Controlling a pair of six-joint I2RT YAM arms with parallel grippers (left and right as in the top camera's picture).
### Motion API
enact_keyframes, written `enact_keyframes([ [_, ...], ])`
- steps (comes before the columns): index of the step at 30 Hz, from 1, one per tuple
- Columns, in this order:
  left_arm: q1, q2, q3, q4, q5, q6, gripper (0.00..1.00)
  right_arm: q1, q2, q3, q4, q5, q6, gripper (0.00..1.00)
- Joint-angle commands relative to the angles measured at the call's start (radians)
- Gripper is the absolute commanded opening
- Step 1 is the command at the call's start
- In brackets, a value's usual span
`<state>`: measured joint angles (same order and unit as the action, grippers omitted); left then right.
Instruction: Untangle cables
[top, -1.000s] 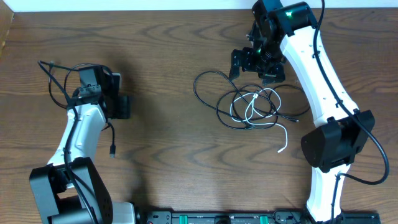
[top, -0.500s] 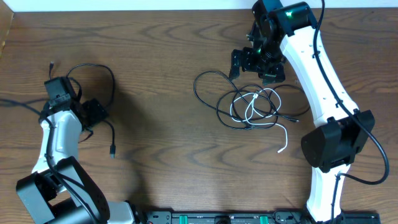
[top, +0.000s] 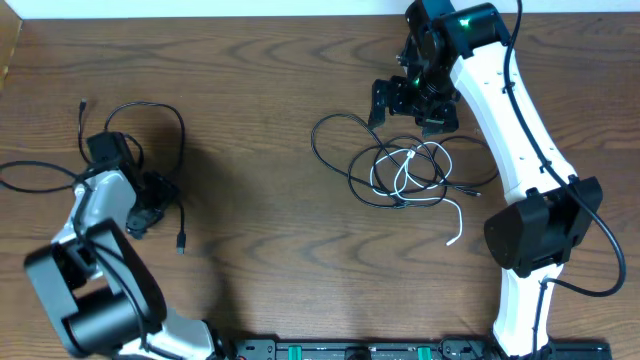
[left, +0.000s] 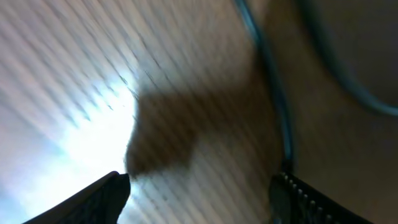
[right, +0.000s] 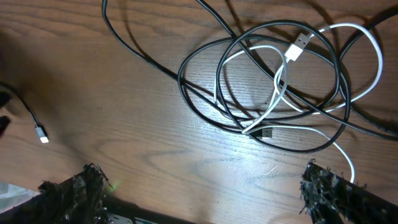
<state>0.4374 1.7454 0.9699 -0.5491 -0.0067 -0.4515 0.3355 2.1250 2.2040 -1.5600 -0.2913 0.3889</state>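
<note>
Overhead, nearest edge first. A small plug (top: 181, 241) lies on the wooden worktop (top: 270, 150). It ends a loose black cable (top: 181, 135) (left: 280, 112) that climbs away from it and curls in slack loops around the left arm, well apart from the main knot.

Left tool (top: 150, 205) (left: 199, 193) is low over the worktop, just beside that cable. Its wrist view is badly blurred. The two fingers (left: 106, 193) stand wide apart, released, with bare wood and shadow between them. The cable runs down to the inner edge of the other finger. Cannot tell whether it touches.

Right half, mid-depth. The free tail of the white cable (top: 456, 222) points toward the near edge. Beyond it sits the tangle (top: 400, 172) (right: 273, 87): white cable threaded through several rings of black cable (top: 316, 140) (right: 140, 51), all lying flat. One black loop strays out to the tangle's left. The white USB plug (top: 413, 155) (right: 300, 45) rests on top, near the far side of the knot.

Farthest: right tool (top: 410, 100) (right: 202, 186) hangs just beyond the tangle. Its fingers (right: 81, 186) are spread wide, gripping nothing and clear of every strand.
</note>
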Motion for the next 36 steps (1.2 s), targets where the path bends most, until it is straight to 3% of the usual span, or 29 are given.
enact_keyframes([
  [1,0.0,0.062,-0.017,0.001,0.018,-0.044,0.63,0.006,-0.032,0.008,-0.003,0.002,-0.012,0.99],
  [2,0.0,0.072,-0.017,0.004,0.018,-0.044,0.56,0.006,-0.032,0.008,-0.003,0.002,-0.012,0.99],
  [6,0.0,0.084,-0.017,0.013,0.018,-0.044,0.45,0.006,-0.032,0.008,-0.003,0.002,-0.012,0.99],
  [9,0.0,0.084,-0.017,0.028,0.018,-0.044,0.13,0.006,-0.032,0.008,-0.003,0.002,-0.012,0.99],
  [10,0.0,0.084,-0.017,0.035,0.018,-0.044,0.08,0.006,-0.032,0.008,-0.003,0.002,-0.012,0.99],
  [14,0.0,0.079,0.005,0.041,0.058,-0.044,0.07,0.006,-0.032,0.008,-0.003,0.002,-0.012,0.99],
  [18,0.003,0.04,0.067,0.035,0.248,-0.051,0.07,0.006,-0.032,0.008,-0.003,0.002,-0.012,0.99],
  [25,0.052,-0.085,0.14,0.108,0.581,-0.322,0.07,0.006,-0.032,0.008,-0.003,0.002,-0.012,1.0],
  [30,0.082,-0.147,0.14,0.137,0.582,-0.325,0.07,0.006,-0.032,0.008,-0.003,0.002,-0.012,0.99],
  [31,0.083,-0.151,0.14,0.126,0.57,-0.292,0.08,0.006,-0.032,0.008,-0.003,0.002,-0.012,0.99],
  [32,0.083,-0.15,0.14,0.107,0.547,-0.255,0.15,0.006,-0.032,0.008,-0.003,0.002,-0.012,0.99],
  [33,0.082,-0.15,0.14,0.076,0.504,-0.221,0.31,0.006,-0.032,0.008,-0.003,0.002,-0.012,0.99],
  [36,0.067,-0.146,0.139,-0.025,0.316,-0.167,0.63,0.006,-0.032,0.008,-0.003,0.002,-0.012,0.99],
])
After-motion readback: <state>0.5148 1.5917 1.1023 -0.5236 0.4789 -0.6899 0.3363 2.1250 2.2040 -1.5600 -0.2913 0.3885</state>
